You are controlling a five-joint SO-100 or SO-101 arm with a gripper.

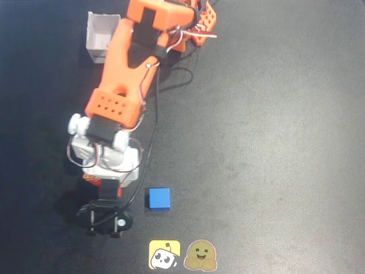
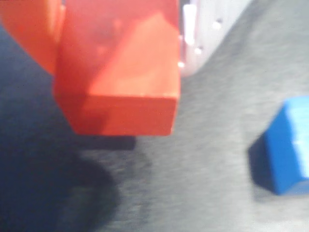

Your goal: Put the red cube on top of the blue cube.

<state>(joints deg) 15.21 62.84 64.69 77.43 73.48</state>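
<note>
In the wrist view the red cube (image 2: 130, 92) fills the upper left. It sits between the orange finger (image 2: 29, 29) and the white finger (image 2: 203, 34) of my gripper (image 2: 120, 53), with its shadow on the mat below. The blue cube (image 2: 287, 150) lies on the mat at the right edge, apart from the red one. In the overhead view the blue cube (image 1: 159, 198) sits just right of my gripper (image 1: 105, 187), whose body hides the red cube.
A white open box (image 1: 101, 35) stands at the top left beside the arm's base. Two stickers, yellow (image 1: 165, 254) and brown (image 1: 201, 255), lie at the bottom edge below the blue cube. The dark mat extends to the right.
</note>
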